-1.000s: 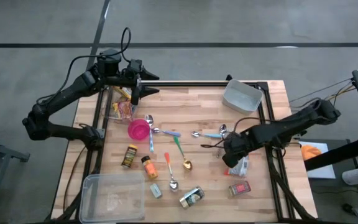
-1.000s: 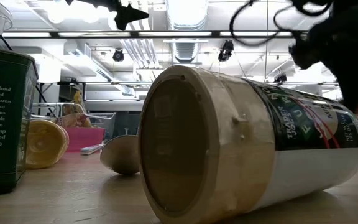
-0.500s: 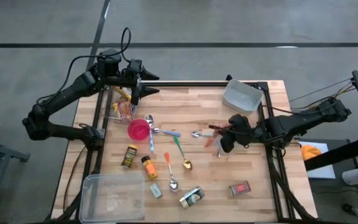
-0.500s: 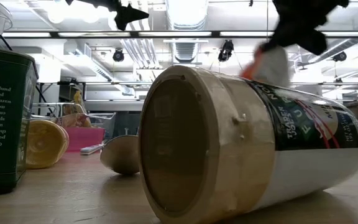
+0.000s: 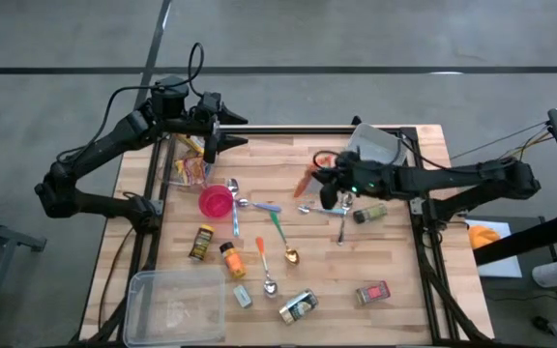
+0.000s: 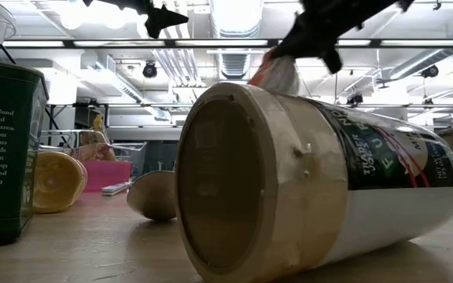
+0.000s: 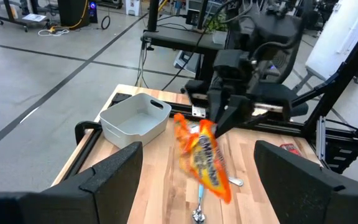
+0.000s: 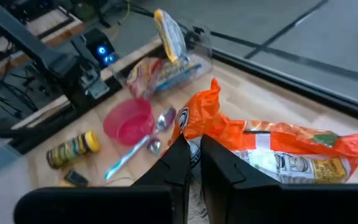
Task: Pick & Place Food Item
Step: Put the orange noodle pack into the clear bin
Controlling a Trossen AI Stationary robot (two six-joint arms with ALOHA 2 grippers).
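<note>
An orange-and-white snack packet hangs over the table's middle right, with my right gripper shut on it. In the right wrist view the packet spreads out beyond the dark fingers. In the low view it shows high up, under that gripper. My left gripper stands open at the far left. It hovers beside a clear tray that holds other snack packets. My right gripper pinches the packet's upper end between its two fingers. They come nearly level from the table's right side. The packet is lifted clear of the table and hangs slanting below the fingers.
A grey bin stands at the far right. A pink cup, spoons, small jars and a red packet lie scattered. A clear tub sits near left. A large jar lies before the low camera.
My right gripper has swung from the table's right part toward its far edge and middle, rising and tipping from pointing down to nearly level. It stays shut. The snack packet went with it, lifted clear of the table.
</note>
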